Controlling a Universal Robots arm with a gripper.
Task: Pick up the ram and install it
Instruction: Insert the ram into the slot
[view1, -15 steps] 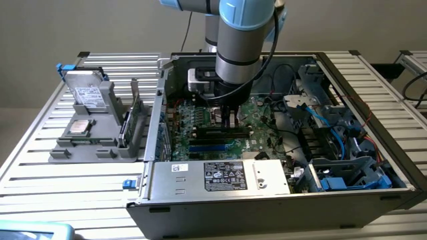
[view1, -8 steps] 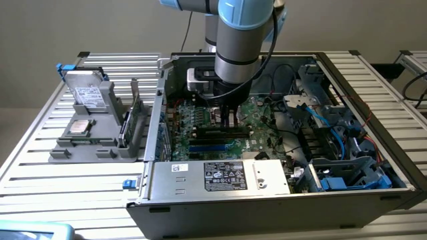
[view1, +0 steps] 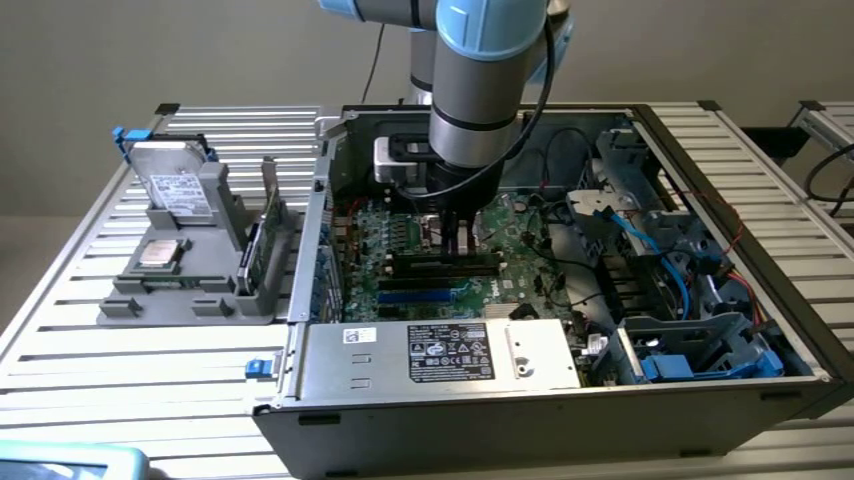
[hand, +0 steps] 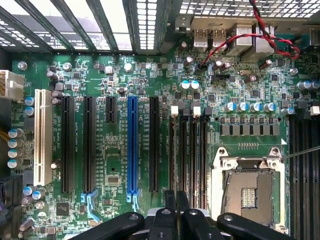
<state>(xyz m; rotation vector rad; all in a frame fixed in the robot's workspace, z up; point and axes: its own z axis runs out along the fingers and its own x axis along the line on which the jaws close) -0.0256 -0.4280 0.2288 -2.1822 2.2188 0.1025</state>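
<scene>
Ram is hard to find: I cannot tell if the thin green stick sits between the fingers (hand: 170, 205) of the gripper (hand: 176, 200). Those two black fingers are pressed close, with just a thin slit. Right under them lie long, skinny black slots (hand: 192, 150) on the bumpy green motherboard (hand: 112, 155). Beside the gripper shines a square silver socket (hand: 247, 192) with a dark middle.

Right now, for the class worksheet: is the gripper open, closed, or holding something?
Gripper: cannot be told; it hangs above the black memory slots on the motherboard.
</scene>
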